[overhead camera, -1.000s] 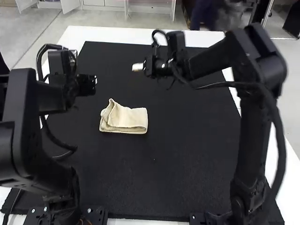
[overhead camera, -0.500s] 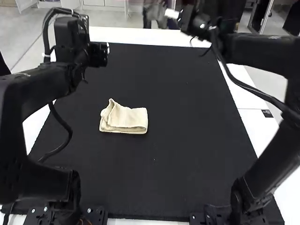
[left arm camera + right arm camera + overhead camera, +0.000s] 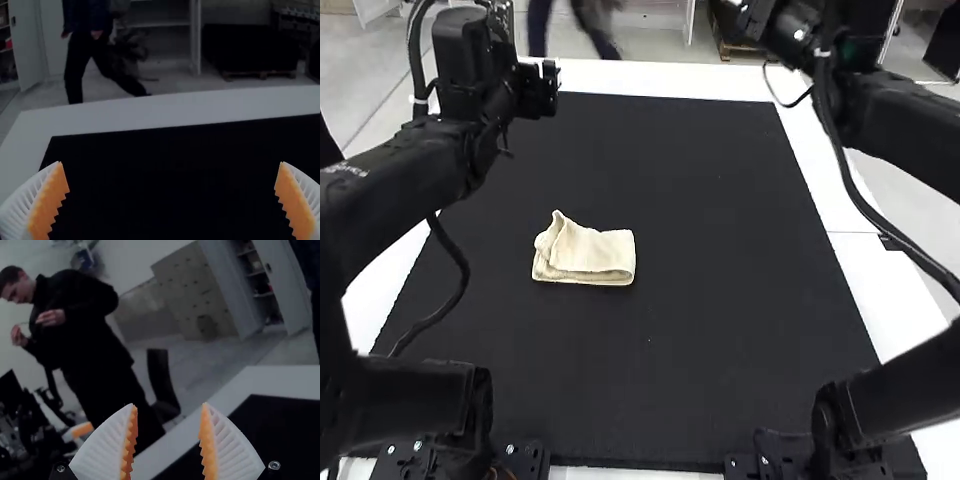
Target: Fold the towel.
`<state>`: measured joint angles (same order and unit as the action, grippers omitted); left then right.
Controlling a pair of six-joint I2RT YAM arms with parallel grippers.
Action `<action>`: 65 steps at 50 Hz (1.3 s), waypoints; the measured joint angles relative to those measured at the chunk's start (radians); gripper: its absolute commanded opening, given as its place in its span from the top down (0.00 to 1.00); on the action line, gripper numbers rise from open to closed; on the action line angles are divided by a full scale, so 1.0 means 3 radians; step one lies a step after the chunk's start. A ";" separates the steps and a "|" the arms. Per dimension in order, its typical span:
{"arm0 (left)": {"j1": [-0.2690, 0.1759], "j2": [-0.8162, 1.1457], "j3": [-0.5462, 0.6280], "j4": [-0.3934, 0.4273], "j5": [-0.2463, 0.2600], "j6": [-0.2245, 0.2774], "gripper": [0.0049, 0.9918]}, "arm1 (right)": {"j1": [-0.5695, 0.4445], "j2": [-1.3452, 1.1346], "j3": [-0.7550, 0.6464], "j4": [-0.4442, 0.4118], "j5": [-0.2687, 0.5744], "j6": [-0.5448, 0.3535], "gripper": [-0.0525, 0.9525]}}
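Cream towel (image 3: 588, 256) folded, underside hidden | left claw (image 3: 538, 91) gaping, empty | right claw (image 3: 748, 14) half-open, empty, cropped in high view

Robotics lab: two arms (image 3: 400, 180), black-matted table (image 3: 650, 80).

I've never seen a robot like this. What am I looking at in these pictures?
Two black robot arms, left and right, work at a table. The high view looks down from behind them. Each wrist view comes from a camera on one arm, looking past its own two fingers. A pale towel, folded with one corner poking up, lies on a black mat. The left gripper and right gripper are open, holding nothing.
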<state>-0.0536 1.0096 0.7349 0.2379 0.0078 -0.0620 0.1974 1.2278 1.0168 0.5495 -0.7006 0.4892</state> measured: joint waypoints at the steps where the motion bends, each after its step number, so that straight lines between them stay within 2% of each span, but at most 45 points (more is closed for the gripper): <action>1: -0.0005 -0.0019 0.0000 0.0000 -0.0015 0.0000 0.02 | -0.0014 -0.0039 -0.0011 0.0001 -0.0001 0.0009 0.62; 8: -0.0041 -0.0164 0.0000 0.0010 -0.0106 0.0001 0.02 | -0.0047 -0.0273 -0.0153 0.0106 -0.0011 0.0069 0.62; 11: -0.0041 -0.0224 0.0000 0.0011 -0.0144 0.0003 0.02 | -0.0065 -0.0352 -0.0231 0.0175 -0.0019 0.0109 0.57; 15: -0.0041 -0.0298 0.0000 0.0015 -0.0202 0.0003 0.02 | -0.0106 -0.0430 -0.0323 0.0211 -0.0024 0.0145 0.56; 23: -0.0041 -0.0441 0.0000 0.0019 -0.0281 0.0004 0.02 | -0.0182 -0.0622 -0.0443 0.0221 -0.0027 0.0207 0.52; 32: -0.0039 -0.0584 0.0000 0.0055 -0.0364 0.0004 0.02 | -0.0263 -0.0989 -0.0561 0.0251 -0.0036 0.0231 0.42; 41: -0.0041 -0.0767 -0.0061 0.0132 -0.0453 0.0045 0.02 | -0.0340 -0.1324 -0.0624 0.0273 -0.0036 0.0240 0.40; 49: -0.0041 -0.1139 -0.0237 0.0182 -0.0539 0.0095 0.02 | -0.0342 -0.1639 -0.0782 0.0273 -0.0032 0.0238 0.38; 53: -0.0039 -0.1378 -0.0380 0.0242 -0.0568 0.0130 0.02 | -0.0342 -0.1804 -0.0872 0.0299 -0.0032 0.0225 0.33; 62: -0.0039 -0.1942 -0.0754 0.0319 -0.0631 0.0272 0.02 | -0.0342 -0.2228 -0.1120 0.0356 -0.0020 0.0191 0.33; 65: -0.0039 -0.2115 -0.0858 0.0352 -0.0642 0.0328 0.03 | -0.0342 -0.2402 -0.1213 0.0355 -0.0019 0.0168 0.30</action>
<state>-0.0654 0.3752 0.4774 0.3435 -0.1848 0.0364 0.0948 0.5072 0.6529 0.6559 -0.7063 0.5396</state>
